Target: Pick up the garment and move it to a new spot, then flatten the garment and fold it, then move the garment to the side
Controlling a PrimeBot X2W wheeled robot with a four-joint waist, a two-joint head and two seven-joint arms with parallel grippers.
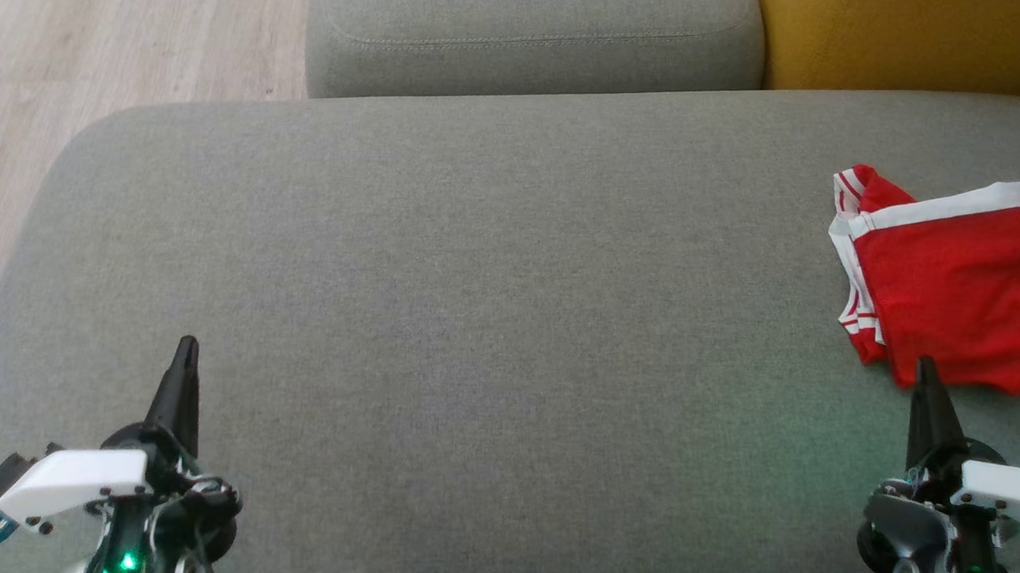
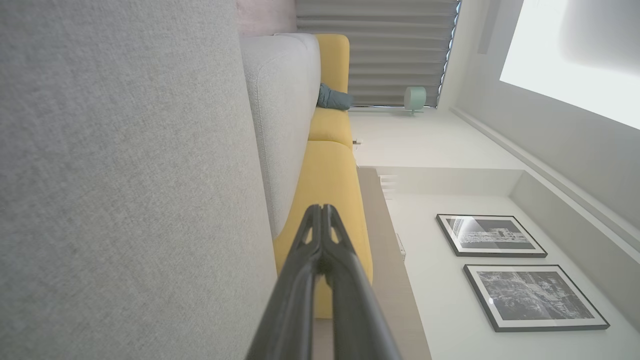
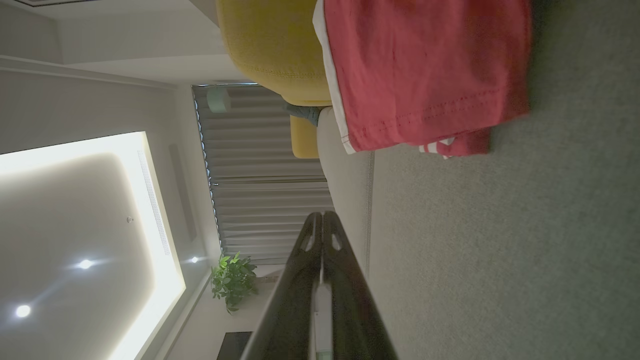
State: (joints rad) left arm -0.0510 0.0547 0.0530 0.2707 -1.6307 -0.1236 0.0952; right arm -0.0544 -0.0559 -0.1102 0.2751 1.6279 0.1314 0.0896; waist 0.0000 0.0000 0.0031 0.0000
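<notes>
Grey sofa seat [image 1: 476, 276], yellow cushion [image 1: 900, 37] behind. Red garment [image 1: 949, 280] (white trim, folded) lies flat at the seat's right side. Near its front edge: right gripper [image 1: 927, 365], fingers together, holding nothing; left gripper [image 1: 187, 343] well apart, fingers together

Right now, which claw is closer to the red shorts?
The right claw: its shut tip points at the red shorts, close by their near edge, while the left claw sits far off across the grey sofa cushion.
</notes>
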